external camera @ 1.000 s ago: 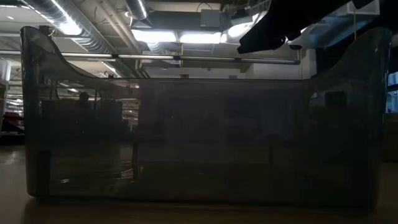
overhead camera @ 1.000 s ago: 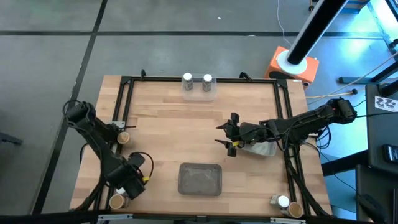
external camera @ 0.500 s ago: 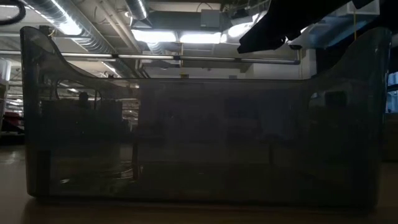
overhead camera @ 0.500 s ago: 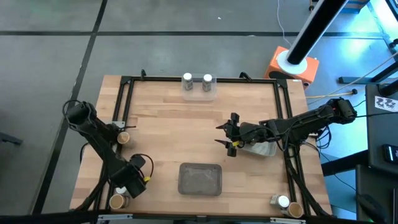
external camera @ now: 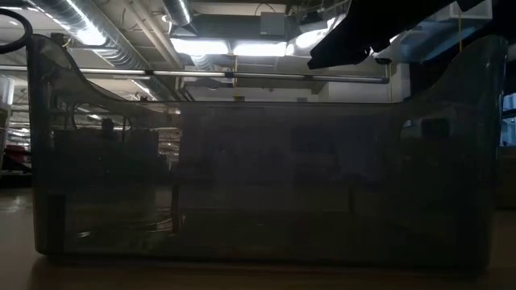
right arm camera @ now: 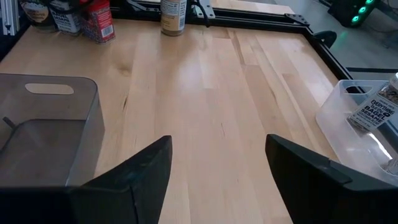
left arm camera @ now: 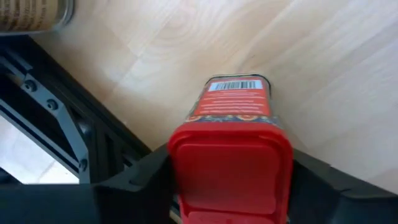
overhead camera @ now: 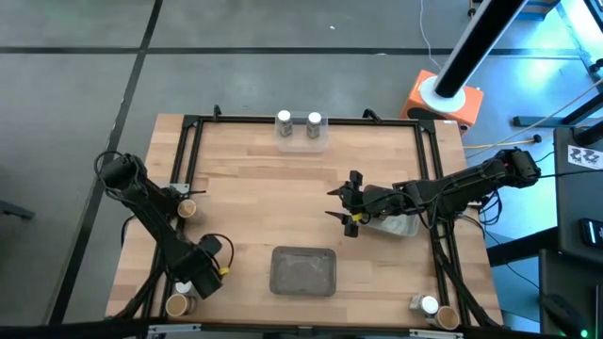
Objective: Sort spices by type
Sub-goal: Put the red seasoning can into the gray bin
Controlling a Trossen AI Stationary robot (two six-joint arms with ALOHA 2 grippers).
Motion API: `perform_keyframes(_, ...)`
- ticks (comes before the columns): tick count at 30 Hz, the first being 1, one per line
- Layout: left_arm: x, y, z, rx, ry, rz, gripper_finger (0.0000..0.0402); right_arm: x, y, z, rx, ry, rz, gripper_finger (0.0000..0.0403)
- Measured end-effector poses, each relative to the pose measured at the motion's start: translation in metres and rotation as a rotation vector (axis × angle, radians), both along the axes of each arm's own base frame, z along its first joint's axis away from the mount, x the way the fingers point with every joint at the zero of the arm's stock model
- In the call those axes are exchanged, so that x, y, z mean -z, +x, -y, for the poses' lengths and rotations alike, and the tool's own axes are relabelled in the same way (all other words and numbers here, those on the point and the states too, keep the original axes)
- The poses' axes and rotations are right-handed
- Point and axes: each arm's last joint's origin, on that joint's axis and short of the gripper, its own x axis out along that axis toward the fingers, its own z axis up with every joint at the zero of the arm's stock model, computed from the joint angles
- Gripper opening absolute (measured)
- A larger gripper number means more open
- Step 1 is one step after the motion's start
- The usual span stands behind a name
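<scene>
One red pack (left arm camera: pixel 233 149) between left tool (left arm camera: pixel 230 186) fingers — touching.

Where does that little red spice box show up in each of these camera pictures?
High view: the red spice box is mostly hidden under the left gripper at the table's near-left corner.
Low view: not in it.
Left wrist view: the box fills the middle, between the jaws.
Right wrist view: far off, at the corner.
Shared landmark: the tan-topped jar by the black frame.

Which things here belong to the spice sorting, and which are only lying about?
Belong to the job:
- red boxy spice pack between the left gripper fingers
- white-capped jars
- tan-topped jar
- grey rectangular tray

Lying about:
- orange device
</scene>
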Motion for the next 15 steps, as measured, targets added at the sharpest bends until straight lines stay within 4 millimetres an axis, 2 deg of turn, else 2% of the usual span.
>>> perform_keyframes(2,0.0,0.0,0.0,0.015,-0.007,0.003,0.0201,0.0,0.0,0.0,0.0,0.0,0.0,0.026)
perform_keyframes(8,-0.001,0.004,-0.002,0.06,-0.017,0.003,0.02,0.0,0.0,0.0,0.0,0.0,0.0,0.026)
perform_keyframes(15,-0.014,0.03,-0.023,0.132,-0.034,-0.007,0.0203,0.0,0.0,0.0,0.001,0.0,-0.001,0.026)
